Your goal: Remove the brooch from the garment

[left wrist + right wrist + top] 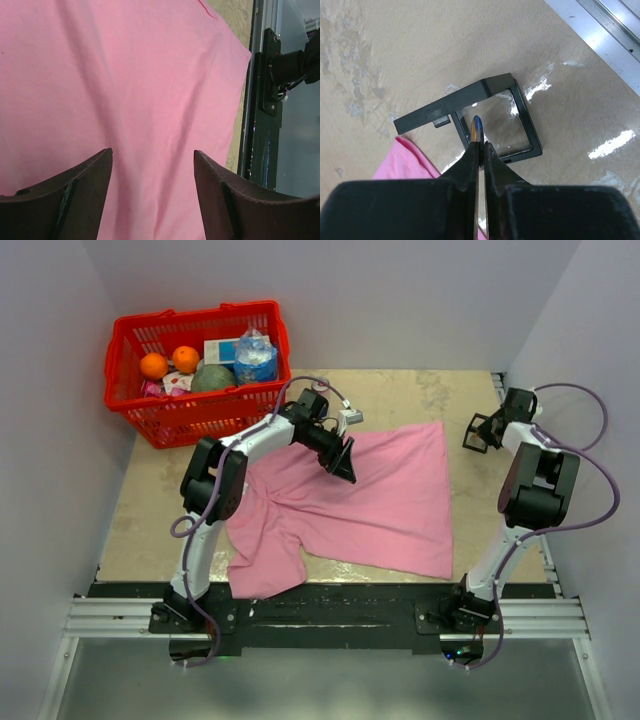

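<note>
The pink garment [385, 505] lies spread and wrinkled across the middle of the table. My left gripper [346, 464] hangs over its upper middle, open, with only pink cloth [125, 75] showing between the fingers [152, 152]. My right gripper [479, 145] is at the far right, off the cloth, shut on the brooch [477, 127], a thin shiny disc seen edge-on and sticking out past the fingertips. It hovers over a small black open-frame box [490, 117] on the table. A corner of the garment [402, 162] shows at the lower left of the right wrist view.
A red plastic basket [200, 416] with oranges, a bottle and packets stands at the back left. The black frame box [482, 432] sits near the right wall. The metal rail [262, 100] runs along the table's near edge.
</note>
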### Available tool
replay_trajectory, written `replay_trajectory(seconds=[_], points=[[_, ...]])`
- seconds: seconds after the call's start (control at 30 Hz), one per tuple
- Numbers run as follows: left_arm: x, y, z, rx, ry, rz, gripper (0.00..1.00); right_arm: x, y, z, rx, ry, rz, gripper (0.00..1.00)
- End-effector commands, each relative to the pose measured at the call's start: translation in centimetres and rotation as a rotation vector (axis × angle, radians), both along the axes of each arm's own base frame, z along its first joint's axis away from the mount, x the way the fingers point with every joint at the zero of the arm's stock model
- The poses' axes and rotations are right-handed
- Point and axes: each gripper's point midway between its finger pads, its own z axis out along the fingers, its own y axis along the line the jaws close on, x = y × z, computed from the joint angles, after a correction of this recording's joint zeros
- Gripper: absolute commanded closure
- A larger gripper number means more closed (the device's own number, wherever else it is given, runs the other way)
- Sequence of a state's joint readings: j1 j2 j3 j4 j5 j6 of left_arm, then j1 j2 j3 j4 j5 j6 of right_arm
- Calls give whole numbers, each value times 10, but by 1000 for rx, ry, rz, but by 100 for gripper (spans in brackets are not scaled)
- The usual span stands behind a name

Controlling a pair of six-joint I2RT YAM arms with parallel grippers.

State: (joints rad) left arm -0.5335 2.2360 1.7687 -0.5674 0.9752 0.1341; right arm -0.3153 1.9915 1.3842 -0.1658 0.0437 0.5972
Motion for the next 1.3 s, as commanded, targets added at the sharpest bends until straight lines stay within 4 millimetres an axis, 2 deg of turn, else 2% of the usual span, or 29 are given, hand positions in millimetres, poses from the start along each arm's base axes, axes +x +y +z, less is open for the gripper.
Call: replay_trajectory(seconds=[0.0,0.77,0.8,0.87,0.97,1.13,1.27], points=[[-4,-1,20,-29,-32,-13,29,16,-17,21,-55,-66,-20,100],[-12,-4,14,-22,-8,-21,29,22,-19,9,-58,-55,-6,99],[-12,-3,13,-20,-8,-21,29,22,-19,9,-61,-53,-3,96],[-12,-3,14,-25,-8,-22,30,22,-20,11,-66,-55,-1,82],[-12,-3,14,-26,-5,-24,29,22,-19,15,-72,-59,0,66],[-13,-7,18,-45,16,-20,29,13,-23,18,-90,-33,-24,55],[-11,-10,20,-58,18,-20,29,7,-24,20,-102,-19,-23,54]])
